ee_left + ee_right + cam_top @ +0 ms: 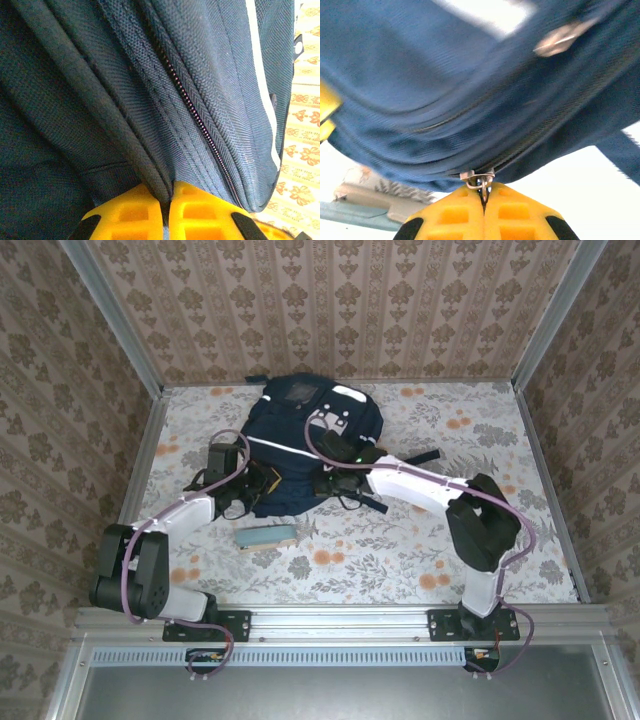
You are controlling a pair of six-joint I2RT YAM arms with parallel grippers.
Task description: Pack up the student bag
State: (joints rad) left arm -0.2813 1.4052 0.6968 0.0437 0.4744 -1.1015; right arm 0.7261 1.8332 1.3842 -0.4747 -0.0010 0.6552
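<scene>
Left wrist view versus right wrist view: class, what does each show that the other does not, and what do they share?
Left wrist, not right: the left claw shut on a fabric ridge of the student bag. Right wrist, not left: the right claw shut on a metal zipper pull, plus a pale teal flat item at lower left. Both: navy bag fabric, a zipper line and shut yellow fingers.
</scene>
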